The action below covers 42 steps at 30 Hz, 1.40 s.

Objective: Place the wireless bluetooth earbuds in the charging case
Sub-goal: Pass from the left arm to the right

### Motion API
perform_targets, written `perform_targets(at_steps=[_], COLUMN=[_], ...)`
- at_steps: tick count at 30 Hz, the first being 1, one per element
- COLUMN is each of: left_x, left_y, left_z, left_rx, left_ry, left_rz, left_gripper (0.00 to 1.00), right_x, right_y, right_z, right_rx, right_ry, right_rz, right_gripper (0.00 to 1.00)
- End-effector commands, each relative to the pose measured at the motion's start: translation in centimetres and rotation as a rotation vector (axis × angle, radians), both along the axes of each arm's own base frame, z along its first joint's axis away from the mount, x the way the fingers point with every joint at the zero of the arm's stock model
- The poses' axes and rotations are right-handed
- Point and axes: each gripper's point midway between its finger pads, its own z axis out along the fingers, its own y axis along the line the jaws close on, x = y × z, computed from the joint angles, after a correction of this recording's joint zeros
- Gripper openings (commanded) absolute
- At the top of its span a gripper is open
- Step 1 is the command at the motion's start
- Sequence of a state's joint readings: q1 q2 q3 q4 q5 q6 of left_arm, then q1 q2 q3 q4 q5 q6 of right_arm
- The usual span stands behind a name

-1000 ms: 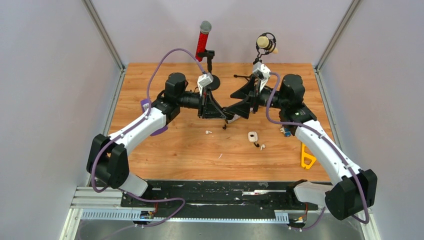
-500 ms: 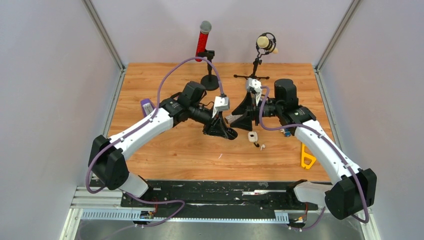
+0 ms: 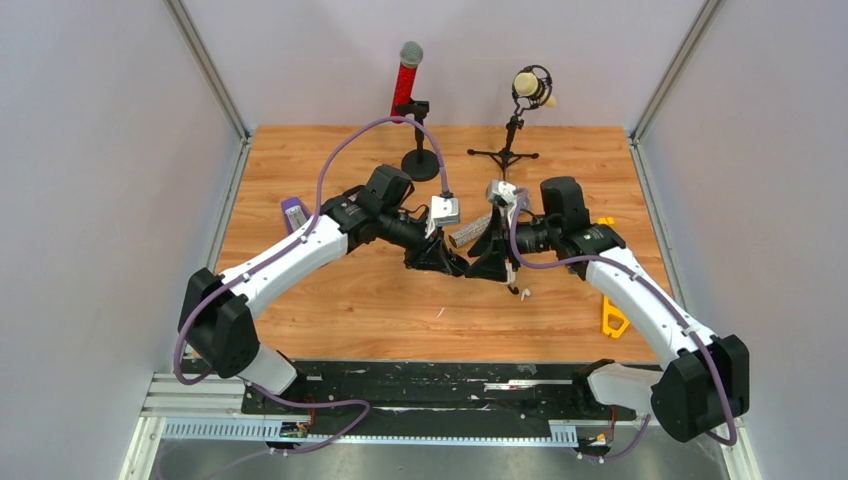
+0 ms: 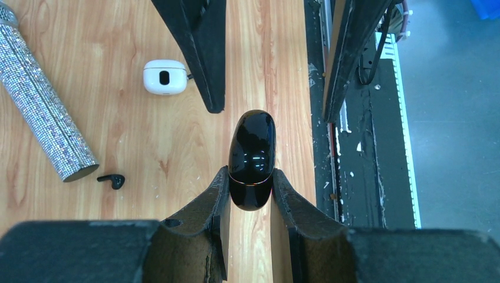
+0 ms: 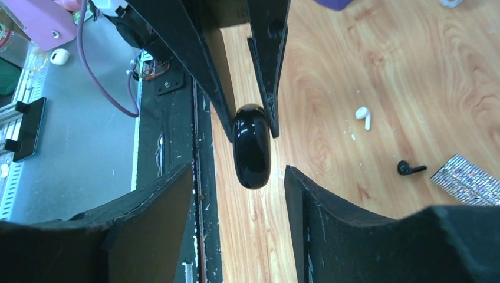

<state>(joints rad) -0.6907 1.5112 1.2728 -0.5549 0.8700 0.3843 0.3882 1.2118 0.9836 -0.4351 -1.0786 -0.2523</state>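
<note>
From above: finds both arms bent inward over the wooden table [image 3: 380,312], the left gripper [image 3: 459,270] and right gripper [image 3: 479,272] tip to tip near the middle. Cannot make out from here what sits between the tips. Shows a white earbud [image 3: 524,294] on the wood just near-right of that meeting point, a glittery silver microphone [image 3: 465,234] lying just beyond the grippers, a red microphone [image 3: 408,72] and a cream-headed microphone [image 3: 532,87] upright on stands at the far edge, a yellow tool [image 3: 612,318] to the right and a purple object [image 3: 291,213] to the left. Through the left wrist camera: shows the left fingers [image 4: 212,206] pinched tight on one end of a glossy black charging case [image 4: 252,150] held off the table, its other end reaching in between the two right-gripper fingers [image 4: 203,53] without touching either. Places a white charging case [image 4: 165,77] on the wood just beside one of those fingers, and a black earbud [image 4: 112,180] loose near the end of the glittery microphone. Through the right wrist camera: shows the right jaws standing apart, one on each side of the black case, a clear gap on both sides, nothing gripped. Confirms the left fingertips clamped on the case's far end. Leaves the white and black earbuds lying apart on the bare wood, neither in a case.
</note>
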Motion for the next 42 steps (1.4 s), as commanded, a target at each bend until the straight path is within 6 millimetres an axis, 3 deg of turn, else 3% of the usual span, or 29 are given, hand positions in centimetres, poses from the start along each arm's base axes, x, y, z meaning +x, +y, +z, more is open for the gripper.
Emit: perform_targets(at_steps=[1,12,19,25,28,31,33,39,42], left_x=[0.4,-0.3,-0.5,-0.5,-0.5,-0.5,-0.4,1.0,1.2], left_y=[-0.6,-0.8,-0.9,-0.9,-1.0,-1.1,-1.0,-0.3,0.0], left_z=[1.8,1.6,1.3,1.3,1.7,2.3,2.9,5.0,5.0], left_rx=[-0.048,-0.048,-0.042,-0.042,-0.052,-0.067,-0.087,-0.183,-0.209], left_ry=[-0.072,-0.068,-0.067,-0.07,-0.069,-0.067,-0.06,0.007,0.046], left_rz=[-0.023,-0.046,-0.053,-0.055,-0.05,-0.04,-0.033,0.013,0.024], left_gripper=[0.13,0.13,0.14,0.18,0.45,0.84,0.97,1.0,1.0], right_x=[-0.1,-0.3,-0.5,-0.9,-1.0,-0.9,-0.8,-0.5,0.2], right_y=[0.3,1.8,1.7,1.7,1.7,1.6,1.6,1.7,2.0], right_z=[-0.2,-1.3,-1.1,-1.0,-0.7,-0.1,0.5,2.9,3.7], right_rx=[0.017,-0.014,-0.014,-0.004,-0.001,0.003,0.007,0.049,0.079], right_ry=[-0.027,-0.024,-0.045,-0.053,-0.054,-0.06,-0.068,-0.059,-0.055], right_rz=[0.013,0.042,0.046,0.062,0.061,0.049,0.037,0.001,-0.035], right_gripper=[0.59,0.53,0.35,0.12,0.06,0.06,0.05,0.04,0.02])
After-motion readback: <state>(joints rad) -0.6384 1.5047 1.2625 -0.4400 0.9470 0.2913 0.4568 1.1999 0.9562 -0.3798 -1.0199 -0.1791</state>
